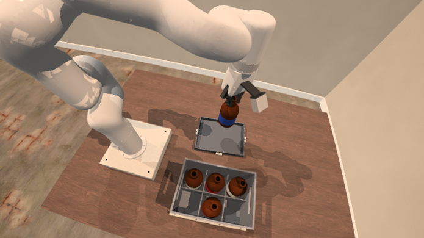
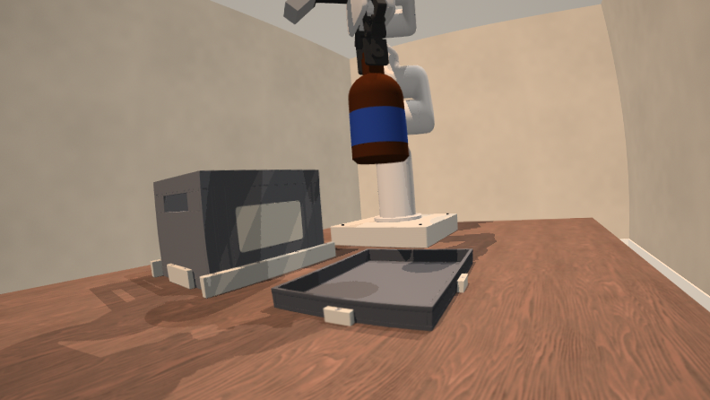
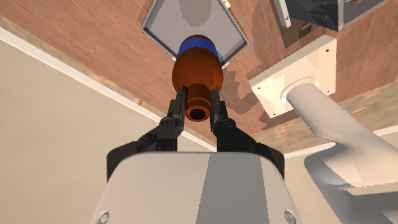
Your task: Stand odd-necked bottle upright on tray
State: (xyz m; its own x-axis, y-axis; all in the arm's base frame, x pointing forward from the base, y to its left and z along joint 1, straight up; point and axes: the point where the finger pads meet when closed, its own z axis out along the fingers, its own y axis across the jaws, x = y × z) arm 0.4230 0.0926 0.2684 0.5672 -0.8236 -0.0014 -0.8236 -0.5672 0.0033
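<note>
My pincer clamps the blue-banded bottle by its neck (hanging upright), so it can settle squarely onto the tray below.

From my exterior camera the gripper runs off the top edge, so I see only its dark lower fingers, and they cover most of the neck of the blue-banded bottle. That bottle also blocks part of the arm's upright link behind it. The crate shows me only its walls there; I can't see any bottle inside it. On the wrist camera the crate is cut off at the top, and the bottle's shoulder hides its own base and part of the tray. From the top view, I can't compare neck thicknesses; the four crated bottles are too small.
</note>
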